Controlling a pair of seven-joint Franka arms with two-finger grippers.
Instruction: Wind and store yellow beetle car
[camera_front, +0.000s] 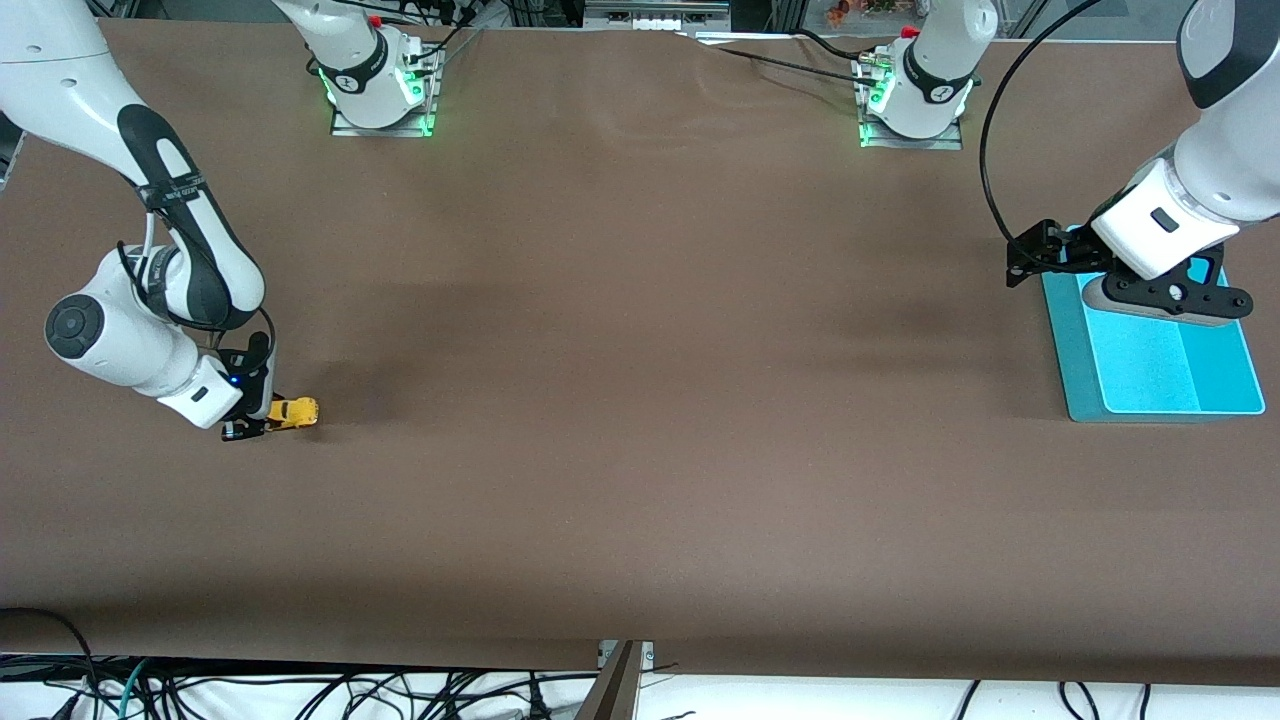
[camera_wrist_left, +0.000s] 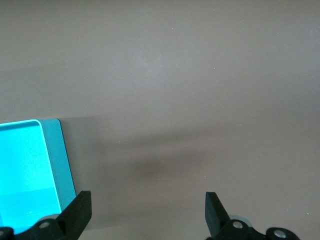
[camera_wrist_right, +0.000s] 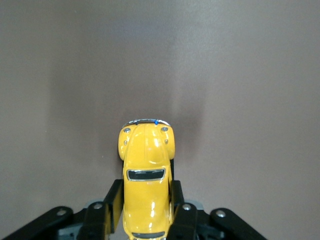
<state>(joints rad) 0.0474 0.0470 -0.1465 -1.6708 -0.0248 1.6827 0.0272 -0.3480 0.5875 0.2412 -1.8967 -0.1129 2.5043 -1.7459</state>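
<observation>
Front view: seen low at the right arm's end of the brown table (camera_front: 640, 400), the right gripper (camera_front: 262, 418) clamped on the tiny bright yellow beetle-shaped toy car (camera_front: 293, 412); well apart, waiting over the turquoise plastic tray (camera_front: 1150, 395), the left gripper (camera_front: 1050, 255).

Left wrist view: shown spread wide and empty above bare tabletop beside the tray's rim.

Right wrist view: pictured pinched at the car's flanks, both fingers (camera_wrist_right: 114, 202), nose pointing away. Probably best drawn straight backward, wheels pressed flat, grip kept square to wind the spring evenly.
</observation>
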